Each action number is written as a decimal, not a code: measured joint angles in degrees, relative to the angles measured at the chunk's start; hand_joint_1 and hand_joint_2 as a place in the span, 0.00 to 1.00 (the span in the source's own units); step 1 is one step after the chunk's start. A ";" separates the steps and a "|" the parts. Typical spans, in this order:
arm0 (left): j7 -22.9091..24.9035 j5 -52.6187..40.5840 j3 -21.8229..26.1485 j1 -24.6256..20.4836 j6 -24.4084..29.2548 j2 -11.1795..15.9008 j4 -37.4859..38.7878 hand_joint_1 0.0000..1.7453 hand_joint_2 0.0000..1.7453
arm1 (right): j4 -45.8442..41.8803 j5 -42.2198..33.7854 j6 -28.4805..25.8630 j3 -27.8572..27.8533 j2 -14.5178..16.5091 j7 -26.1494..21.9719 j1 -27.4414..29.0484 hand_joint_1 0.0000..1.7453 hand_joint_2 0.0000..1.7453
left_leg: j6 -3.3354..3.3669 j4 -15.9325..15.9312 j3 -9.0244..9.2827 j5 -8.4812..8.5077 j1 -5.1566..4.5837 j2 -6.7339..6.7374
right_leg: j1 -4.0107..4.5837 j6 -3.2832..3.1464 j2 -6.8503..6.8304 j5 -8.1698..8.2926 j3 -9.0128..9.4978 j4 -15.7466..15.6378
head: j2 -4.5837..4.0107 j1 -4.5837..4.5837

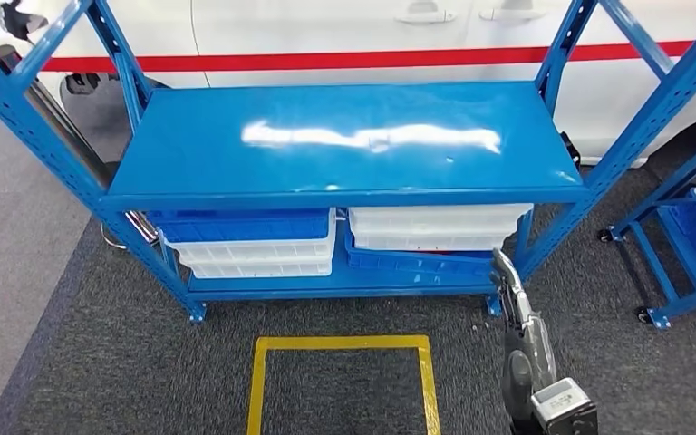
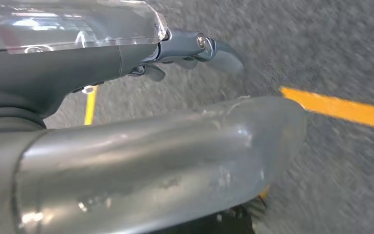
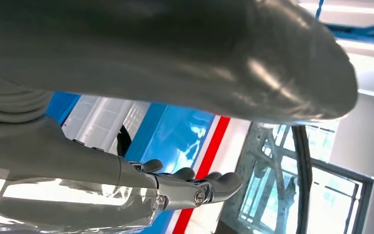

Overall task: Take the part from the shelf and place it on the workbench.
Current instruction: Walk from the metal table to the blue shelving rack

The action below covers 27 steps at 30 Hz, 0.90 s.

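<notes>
A blue metal shelf (image 1: 344, 145) stands ahead on dark grey carpet (image 1: 100, 344), its top board bare and glossy with a streak of glare across the middle. On the lower board, under the top one, sit plastic crates: at the left end a blue crate (image 1: 245, 224) stacked on a white crate (image 1: 258, 256), at the right end a white crate (image 1: 435, 227) resting on a blue one (image 1: 417, 263) that tilts a little toward the shelf's right front leg. What lies inside the crates is hidden, so the part cannot be told from here. Behind the shelf runs a white car body (image 1: 326, 36) with a red stripe (image 1: 326, 61). A yellow taped square (image 1: 343, 343) marks the carpet just in front of the shelf's front edge, and a second blue rack (image 1: 689, 236) on small wheels stands off to the right.

The right hand (image 1: 505, 270) reaches forward near the shelf's right front leg, close to the lower board; in the right wrist view its fingers (image 3: 214, 185) are stretched out and apart, holding nothing, with the white crate and the red stripe beyond them. The left hand (image 2: 195, 48) hangs over the carpet beside a yellow line (image 2: 341, 109), its fingers lightly curled and apart around nothing
</notes>
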 joint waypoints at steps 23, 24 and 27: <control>-0.41 -4.60 -0.39 -1.26 2.91 -0.52 -0.07 0.00 1.00 | 38.03 -13.13 -5.95 1.73 4.45 5.54 -1.99 0.00 1.00 | 1.24 -3.64 -6.74 5.98 -0.13 0.03 | 0.51 0.58 0.04 -5.30 6.36 -1.36 | 0.00 -0.15; 0.08 -5.33 -0.74 -1.18 3.08 -0.58 -0.07 0.00 1.00 | 45.59 -13.77 -5.87 -0.38 5.47 3.67 -3.51 0.00 1.00 | 1.30 -3.63 -6.71 5.95 -0.15 0.03 | 0.49 0.73 0.02 -5.29 6.41 -1.40 | 0.00 -0.16; 2.00 -7.46 -1.69 -1.03 3.94 -0.68 -0.07 0.00 1.00 | 66.64 -13.97 -5.91 -7.26 8.24 -0.11 -7.86 0.00 1.00 | 1.36 -3.62 -6.65 5.95 -0.22 0.01 | 0.43 1.03 -0.01 -5.28 6.49 -1.45 | 0.00 -0.17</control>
